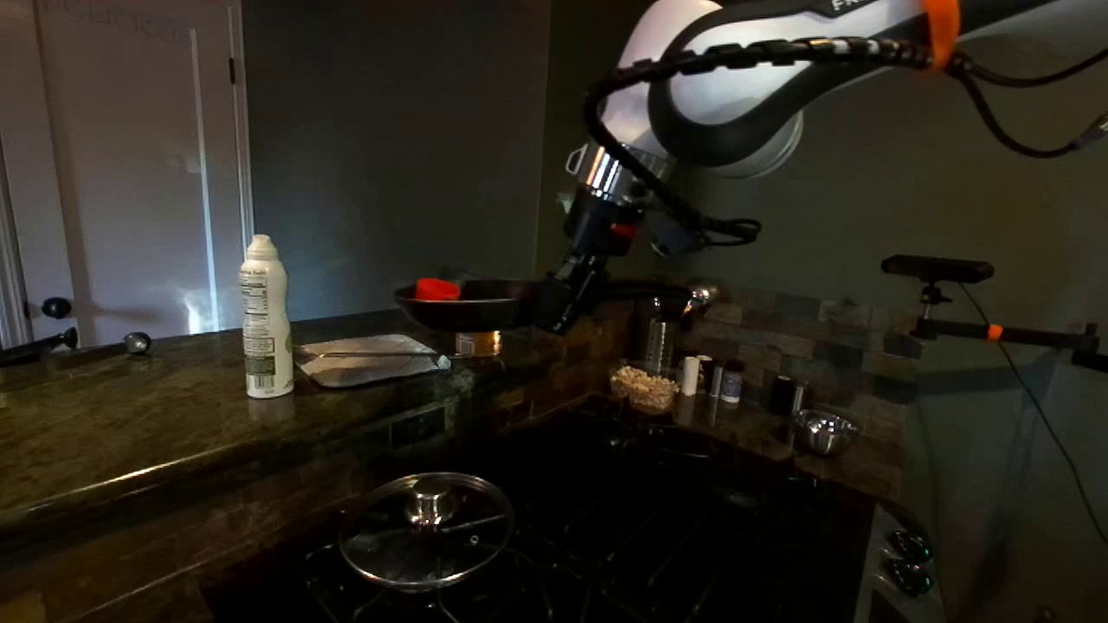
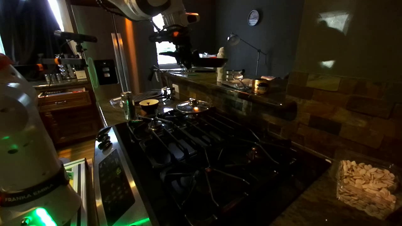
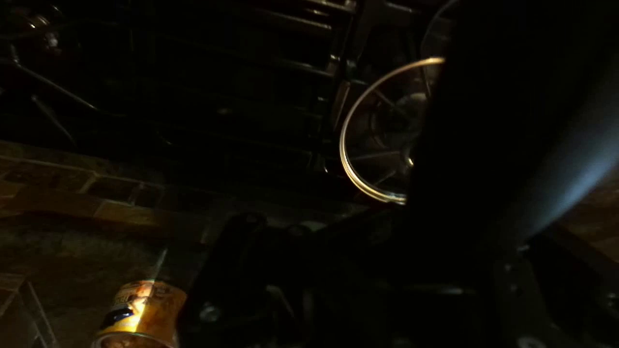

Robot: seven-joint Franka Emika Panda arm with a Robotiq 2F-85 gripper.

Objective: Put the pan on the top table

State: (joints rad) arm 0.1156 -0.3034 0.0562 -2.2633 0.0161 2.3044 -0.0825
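1. Above the level of the raised desk (image 1: 130,433), the pan (image 1: 467,313) hangs in the air, close to level and apart from the stone; both exterior views show it so. Whether all of it is over the desk, I cannot tell.
2. The gripper (image 1: 558,303) is pinching the pan near where the handle (image 1: 647,291) begins; the exact contact is too dark to make out. In that exterior view the handle sticks out to the right.
3. A red object (image 1: 437,289) shows inside the pan's rim, toward the left.
4. On the desk, a white bottle (image 1: 267,320) stands upright at left. Just right of it lies a pale sheet (image 1: 372,372) with a thin utensil (image 1: 381,354) across it. Farther right is a gold can (image 1: 479,344), its top hidden by the pan.
5. On the near left of the stovetop (image 1: 675,519) lies a glass lid (image 1: 428,545), knob up.
6. At the far side stand a clear container (image 1: 643,389) of pale flakes, then small bottles (image 1: 731,387), then a steel bowl (image 1: 825,433) farthest right.
7. In an exterior view, a dark-sided bowl (image 2: 149,107) stands left of the lid, with a metal cylinder (image 2: 127,106) farther left.
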